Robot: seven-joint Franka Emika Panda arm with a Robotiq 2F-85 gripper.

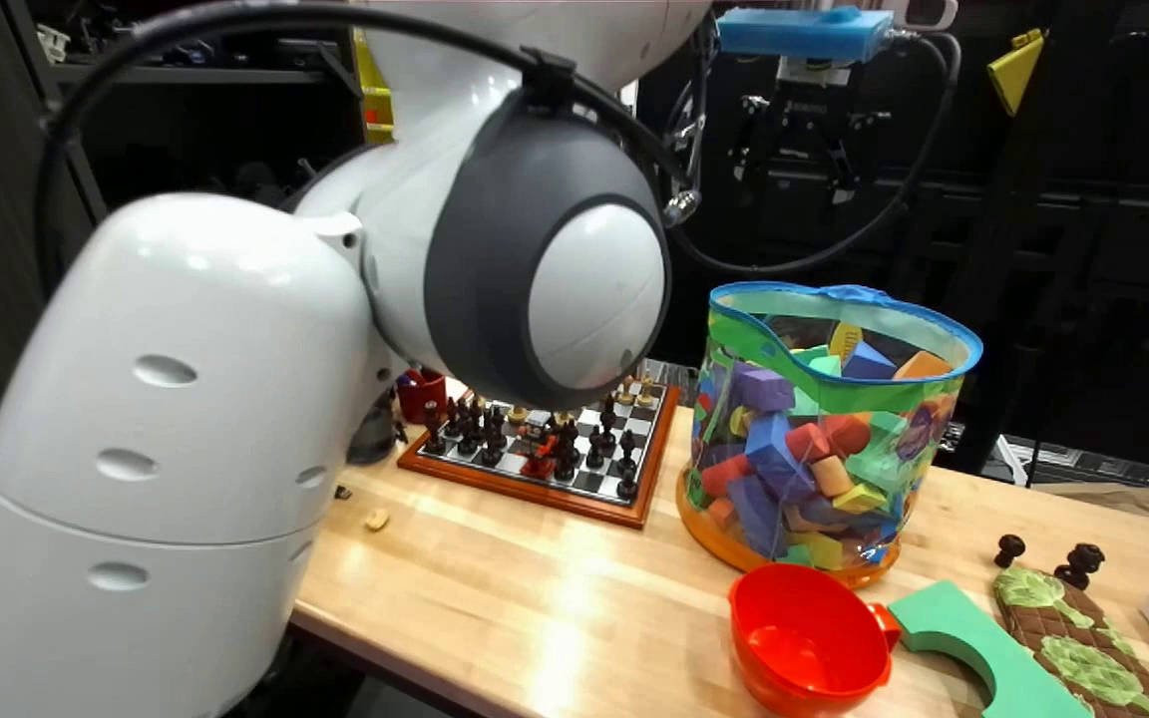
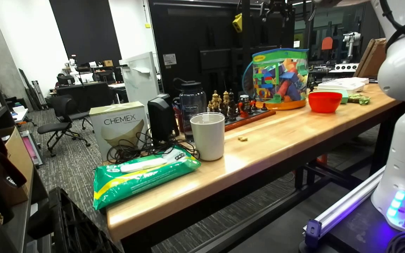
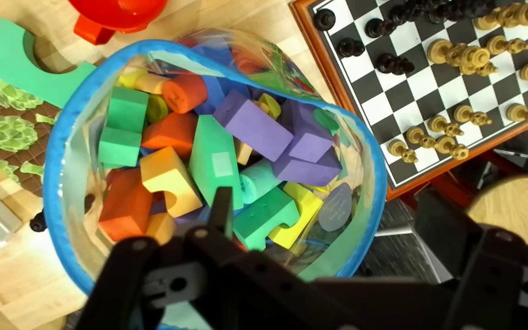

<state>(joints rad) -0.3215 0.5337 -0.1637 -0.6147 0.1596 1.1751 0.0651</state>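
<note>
My gripper (image 3: 335,215) is open and empty, its two dark fingers wide apart in the wrist view. It also shows high above the table in both exterior views (image 1: 792,187) (image 2: 275,17). Below it stands a clear bag with a blue rim (image 3: 382,169), full of coloured foam blocks; it shows in both exterior views (image 1: 834,394) (image 2: 280,55). The left finger overlaps a green block (image 3: 216,160) in the picture. The right finger appears outside the rim. Purple blocks (image 3: 255,123), an orange block (image 3: 170,178) and a yellow block (image 3: 300,213) lie on top.
A chessboard (image 1: 624,511) with pieces stands beside the bag. A red bowl (image 1: 809,638), a green arch block (image 1: 978,643) and a quilted pad (image 1: 1083,638) lie nearby. A mug (image 2: 208,137), wipes pack (image 2: 146,177), bottle (image 2: 192,105) and Chemex box (image 2: 120,123) stand at the table's end.
</note>
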